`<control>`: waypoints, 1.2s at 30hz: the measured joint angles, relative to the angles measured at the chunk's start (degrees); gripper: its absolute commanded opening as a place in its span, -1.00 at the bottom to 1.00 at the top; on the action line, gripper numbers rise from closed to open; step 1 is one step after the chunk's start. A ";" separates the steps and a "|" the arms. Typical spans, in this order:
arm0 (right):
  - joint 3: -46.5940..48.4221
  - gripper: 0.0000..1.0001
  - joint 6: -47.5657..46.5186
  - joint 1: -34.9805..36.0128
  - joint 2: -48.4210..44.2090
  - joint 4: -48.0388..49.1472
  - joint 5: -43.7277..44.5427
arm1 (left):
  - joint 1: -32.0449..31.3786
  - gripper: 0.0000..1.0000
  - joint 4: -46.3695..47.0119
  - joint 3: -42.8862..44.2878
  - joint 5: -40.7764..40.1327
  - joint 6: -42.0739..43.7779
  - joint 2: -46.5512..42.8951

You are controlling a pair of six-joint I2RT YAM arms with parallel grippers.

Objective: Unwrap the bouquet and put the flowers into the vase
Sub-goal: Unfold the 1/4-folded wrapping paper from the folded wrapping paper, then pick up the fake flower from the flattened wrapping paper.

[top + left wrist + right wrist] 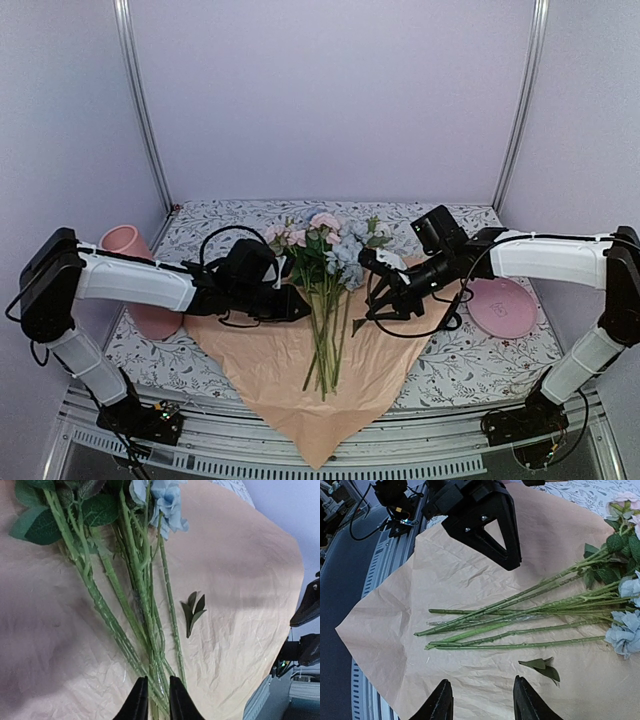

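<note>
From above, the flowers [327,300] lay loose on the opened paper [300,400] in the middle of the table. Their stems ran toward the near edge and the blooms pointed away. The left fingers [296,306] hung just left of the stems and the right fingers [372,306] just right of them, neither clearly nearer. The vase [124,243] stood at the far left, behind the left arm, so the left side looked to have the shorter carry.

In the left wrist view, the left fingers [138,702] stood a narrow slit apart. The stems [142,605] ran lengthwise straight toward that slit, and nothing seemed clamped.

In the right wrist view, the right fingers [441,705] stood wide and empty. The stems [520,615] lay crosswise just ahead of them, cut ends left and blooms right. A loose leaf [540,666] lay nearer those fingers. The left fingers' tips hung over the paper just beyond the stems, apart from them.
</note>
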 measured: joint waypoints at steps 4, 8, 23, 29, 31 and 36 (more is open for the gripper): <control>-0.02 -0.09 0.44 -2.86 -0.02 0.79 0.63 | 0.07 -0.44 -2.14 4.66 -0.85 -1.09 4.33; -0.13 -0.09 0.26 -3.04 -0.31 1.49 2.14 | 0.20 -0.33 -3.93 6.29 -2.80 -3.56 6.82; -0.15 -0.09 -0.72 -3.04 -0.24 2.10 2.89 | 0.61 -0.90 -4.85 9.51 -1.68 -6.58 13.94; -0.15 -0.08 -0.72 -3.04 -0.22 2.10 2.91 | 0.94 -1.00 -5.16 9.62 -1.36 -8.22 13.46; -0.15 -0.08 -0.70 -3.04 -0.22 2.10 2.89 | 0.96 -1.00 -5.22 9.27 -1.51 -8.87 12.28; -0.15 -0.03 -0.37 -3.04 -0.22 2.12 2.84 | 1.01 -1.00 -4.24 6.32 -2.23 -10.91 5.44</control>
